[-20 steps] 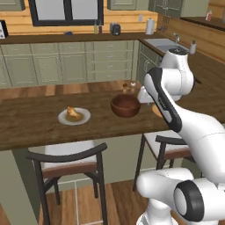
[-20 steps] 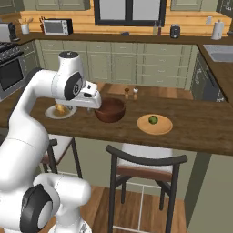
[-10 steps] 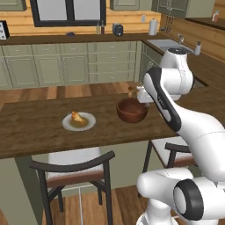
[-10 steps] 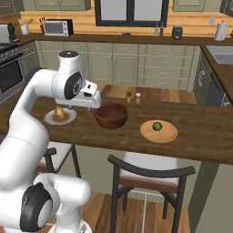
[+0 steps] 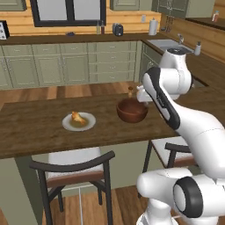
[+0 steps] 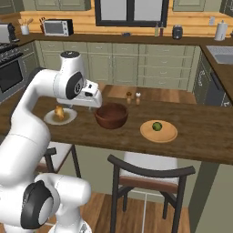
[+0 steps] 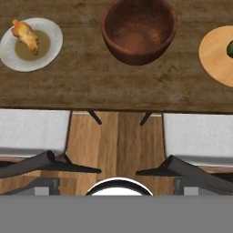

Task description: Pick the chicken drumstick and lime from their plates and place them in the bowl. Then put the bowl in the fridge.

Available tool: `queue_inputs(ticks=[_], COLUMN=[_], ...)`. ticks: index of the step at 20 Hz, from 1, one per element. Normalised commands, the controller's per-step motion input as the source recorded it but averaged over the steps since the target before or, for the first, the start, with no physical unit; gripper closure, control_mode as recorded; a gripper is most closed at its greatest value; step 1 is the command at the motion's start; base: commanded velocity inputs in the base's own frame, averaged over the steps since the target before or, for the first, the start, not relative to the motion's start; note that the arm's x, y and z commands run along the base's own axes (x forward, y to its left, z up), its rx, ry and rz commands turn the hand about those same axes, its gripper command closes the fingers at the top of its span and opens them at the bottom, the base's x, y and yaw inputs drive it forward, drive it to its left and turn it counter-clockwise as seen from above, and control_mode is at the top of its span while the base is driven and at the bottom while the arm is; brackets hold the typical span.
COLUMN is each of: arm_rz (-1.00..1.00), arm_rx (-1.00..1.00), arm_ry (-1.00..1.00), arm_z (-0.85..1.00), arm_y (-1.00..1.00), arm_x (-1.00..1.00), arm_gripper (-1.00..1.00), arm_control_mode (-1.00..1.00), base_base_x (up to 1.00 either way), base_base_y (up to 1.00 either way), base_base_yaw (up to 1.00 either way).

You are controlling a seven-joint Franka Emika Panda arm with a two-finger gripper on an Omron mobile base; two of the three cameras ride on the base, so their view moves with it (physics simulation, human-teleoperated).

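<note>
Your base has rolled along, so the view slid sideways. You'll find the chicken drumstick (image 7: 26, 35) on the pale plate (image 7: 48, 50), left of the bowl (image 7: 139, 32). It looks light and greasy; grab its middle. Your gripper is wide open, holding nothing.

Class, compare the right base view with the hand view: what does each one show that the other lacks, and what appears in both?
Right base view alone: the microwave, the window, and the salt and pepper shakers.
Hand view alone: nothing more.
Both: the bowl, the chicken drumstick on the pale plate, and the lime on its tan plate, on the counter; also the two pale stool seats and the wooden floor between them.
</note>
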Motion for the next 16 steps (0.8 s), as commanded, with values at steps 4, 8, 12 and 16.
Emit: queue_inputs(ticks=[4, 8, 12, 16], arm_rz=[0.00, -0.09, -0.15, -0.23], arm_rx=[0.00, 0.00, 0.00, 0.00], arm_ry=[0.09, 0.17, 0.13, 0.22], arm_z=[0.00, -0.10, -0.37, -0.38], arm_y=[-0.15, -0.58, -0.78, -1.00], arm_x=[0.69, 0.94, 1.00, 1.00], arm_gripper=[-1.00, -1.00, -1.00, -1.00], arm_control_mode=[-1.00, -1.00, -1.00, -1.00], base_base_x=[0.00, 0.00, 0.00, 0.00], base_base_y=[0.00, 0.00, 0.00, 0.00], base_base_yaw=[0.00, 0.00, 0.00, 0.00])
